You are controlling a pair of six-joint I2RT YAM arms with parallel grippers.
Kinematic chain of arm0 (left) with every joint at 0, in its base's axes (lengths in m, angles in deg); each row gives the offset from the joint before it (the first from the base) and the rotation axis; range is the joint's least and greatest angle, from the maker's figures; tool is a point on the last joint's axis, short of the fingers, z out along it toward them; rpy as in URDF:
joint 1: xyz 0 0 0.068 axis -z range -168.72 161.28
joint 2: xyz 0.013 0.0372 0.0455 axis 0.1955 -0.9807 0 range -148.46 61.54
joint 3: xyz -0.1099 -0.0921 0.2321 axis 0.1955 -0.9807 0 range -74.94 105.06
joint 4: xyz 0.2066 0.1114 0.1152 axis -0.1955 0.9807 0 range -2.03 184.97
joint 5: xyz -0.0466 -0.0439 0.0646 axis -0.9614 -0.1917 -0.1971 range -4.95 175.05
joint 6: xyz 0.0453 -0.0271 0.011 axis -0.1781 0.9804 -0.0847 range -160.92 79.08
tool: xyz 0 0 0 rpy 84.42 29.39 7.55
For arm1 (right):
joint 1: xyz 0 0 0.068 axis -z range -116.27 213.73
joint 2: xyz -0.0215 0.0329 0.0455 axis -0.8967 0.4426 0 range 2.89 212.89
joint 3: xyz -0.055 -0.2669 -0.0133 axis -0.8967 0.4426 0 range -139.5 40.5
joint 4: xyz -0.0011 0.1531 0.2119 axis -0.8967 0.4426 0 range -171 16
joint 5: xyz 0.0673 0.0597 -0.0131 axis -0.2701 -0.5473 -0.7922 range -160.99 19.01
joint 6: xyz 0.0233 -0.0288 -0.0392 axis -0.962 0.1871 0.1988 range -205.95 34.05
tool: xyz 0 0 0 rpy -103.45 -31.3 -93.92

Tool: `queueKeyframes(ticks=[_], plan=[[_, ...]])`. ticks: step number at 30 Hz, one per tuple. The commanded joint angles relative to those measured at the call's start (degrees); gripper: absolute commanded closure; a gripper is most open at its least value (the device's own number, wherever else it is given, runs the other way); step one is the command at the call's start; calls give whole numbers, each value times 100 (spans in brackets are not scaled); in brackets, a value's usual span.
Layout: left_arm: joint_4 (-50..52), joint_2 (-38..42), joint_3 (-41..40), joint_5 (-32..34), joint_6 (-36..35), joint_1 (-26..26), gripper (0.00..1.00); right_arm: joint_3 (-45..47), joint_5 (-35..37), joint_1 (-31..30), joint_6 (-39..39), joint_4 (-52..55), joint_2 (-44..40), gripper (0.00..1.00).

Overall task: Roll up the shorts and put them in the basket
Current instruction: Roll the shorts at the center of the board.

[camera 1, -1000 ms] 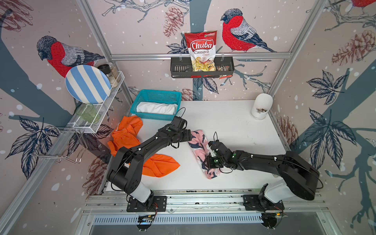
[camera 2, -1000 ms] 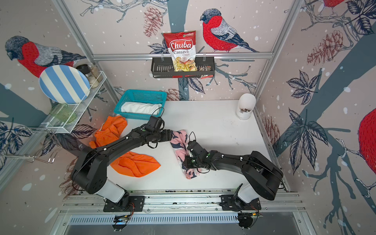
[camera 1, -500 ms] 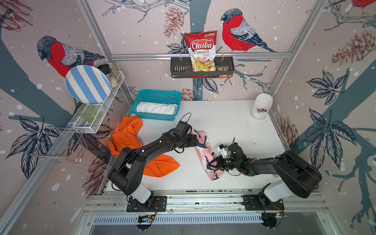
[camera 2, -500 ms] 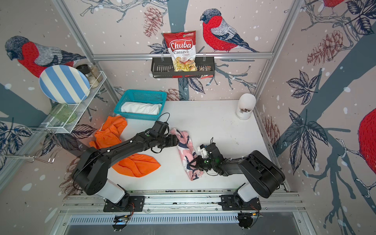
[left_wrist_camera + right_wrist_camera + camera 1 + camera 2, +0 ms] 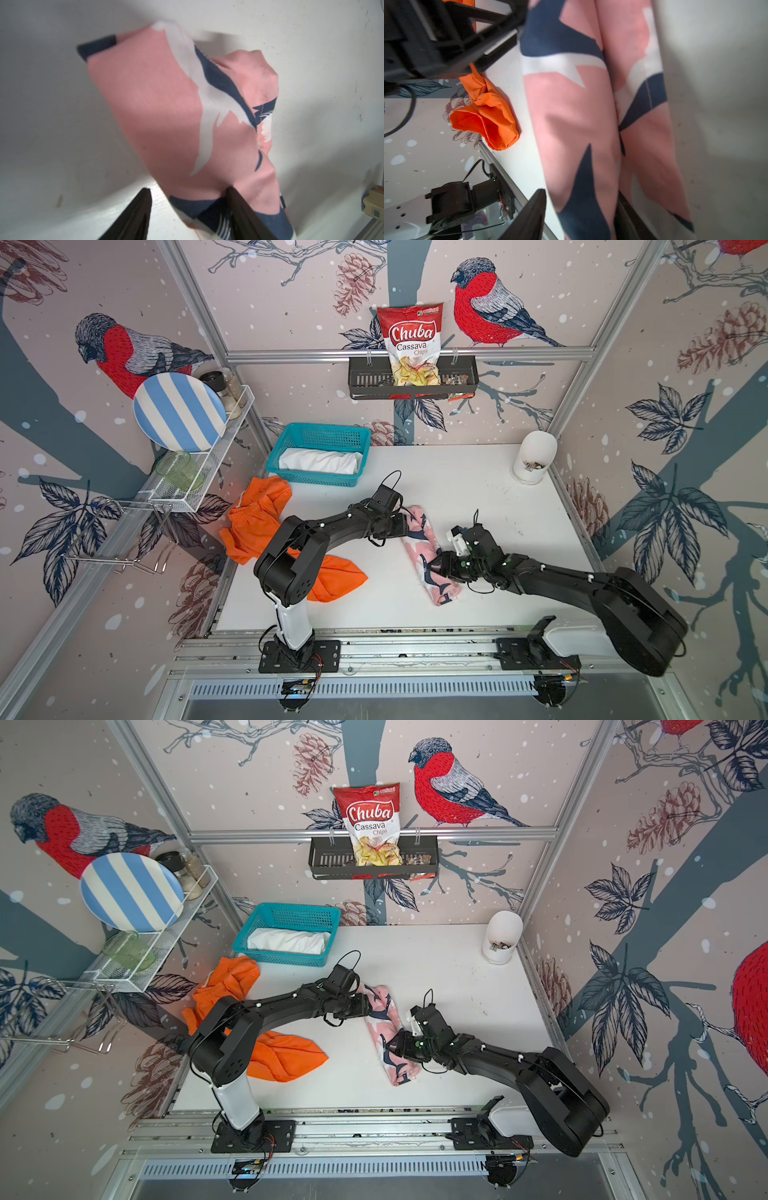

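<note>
White fabric shorts point(image 5: 320, 460) lie rolled in the teal plastic basket point(image 5: 332, 436). The left hand point(image 5: 408, 528) and right hand point(image 5: 435, 566), jaws apart, straddle the loosely rolled pink shark-print shorts point(image 5: 420, 540). Crumpled orange shorts point(image 5: 257, 514), far left, look untouched.

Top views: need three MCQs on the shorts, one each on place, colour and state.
1. Where are the white shorts?
A. hung up on the wall
B. in the teal basket
C. on the floor

2. Base colour of the printed shorts?
A. green
B. yellow
C. pink

3. How do the printed shorts lie?
A. bunched into a long narrow bundle on the table
B. spread flat, legs apart
C. hung up off the surface

Key:
1 B, white fabric fills the basket in both top views.
2 C, pink with navy-and-white marks.
3 A, they form one narrow strip lying mid-table.
</note>
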Motion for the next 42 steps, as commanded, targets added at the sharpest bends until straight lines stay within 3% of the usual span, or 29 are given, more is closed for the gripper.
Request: queueKeyframes(ticks=[1,5,11,14,18,24,29,31,36,42], plan=[[-44,-76,50,-82,-151,10,39,-667,1884,-440,549,1901,-155,36],[-26,-85,58,-82,-153,10,39,-1818,3587,-1297,607,3279,251,30],[-14,-61,28,-68,-146,10,39,-3443,5272,-2515,336,4930,1683,19],[2,-55,32,-73,-151,10,38,-3968,5709,-2931,166,5424,2415,14],[7,-48,21,-64,-164,10,37,-4054,5700,-3096,185,5312,3065,13],[-25,-20,-43,-81,-170,-15,36,-3800,5691,-3051,237,5087,3516,22],[-7,89,-60,-78,-196,-84,36,-3466,5210,-2895,537,4546,3255,60],[20,295,-88,10,-174,-106,35,-3317,4751,-2834,730,4154,2941,69],[224,934,-175,188,-136,-160,30,-2559,2785,-2369,963,2616,1969,76],[381,1375,-377,159,-68,-168,27,-1265,610,-1468,568,778,1202,76]])
